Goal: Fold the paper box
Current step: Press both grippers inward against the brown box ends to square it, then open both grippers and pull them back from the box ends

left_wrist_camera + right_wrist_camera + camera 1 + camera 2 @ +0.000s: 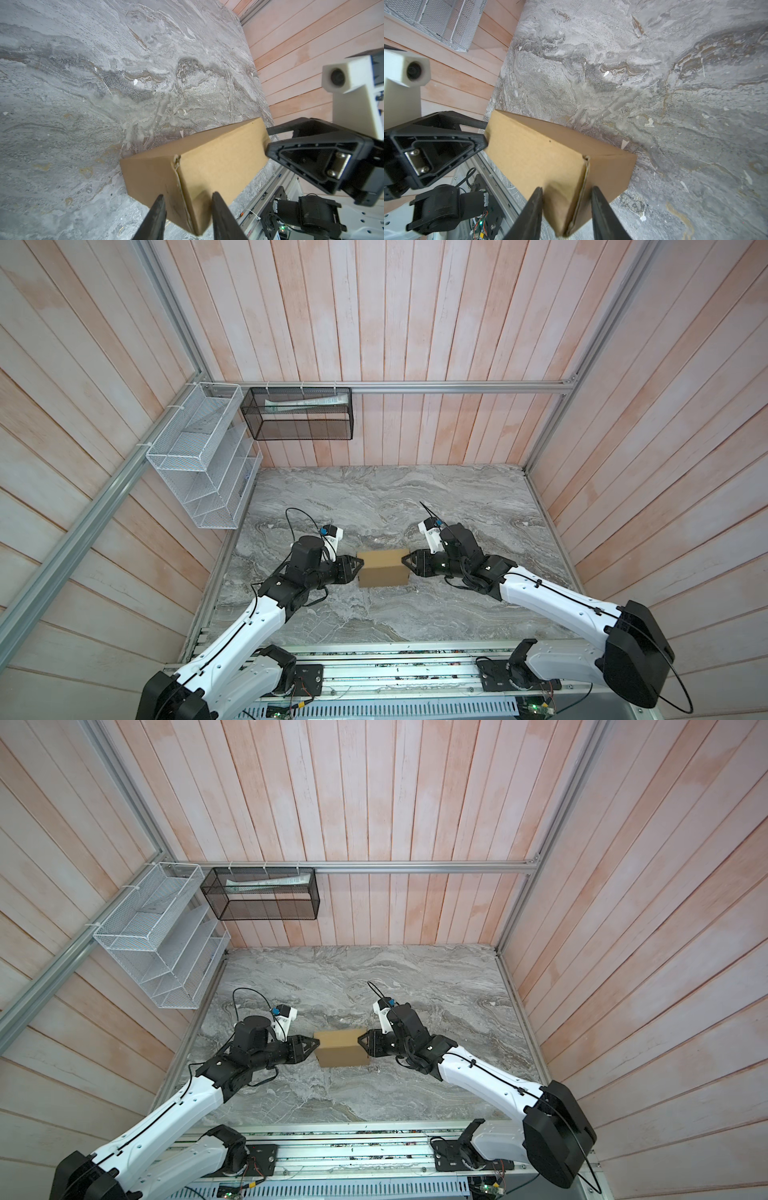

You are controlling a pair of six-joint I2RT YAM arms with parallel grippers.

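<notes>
Part-spread, the left gripper [361, 563] and right gripper [402, 561] press the ends of the plain brown cardboard box [382, 570], probably squaring it.

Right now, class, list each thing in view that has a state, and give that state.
paper box: folded shut, up off the table.
left hand: jaws apart at the box's left end; grip unclear.
right hand: jaws apart at its right end; grip unclear.
black mesh basket: holds a pale packet.
white wire rack: mounted, contents unclear.
</notes>
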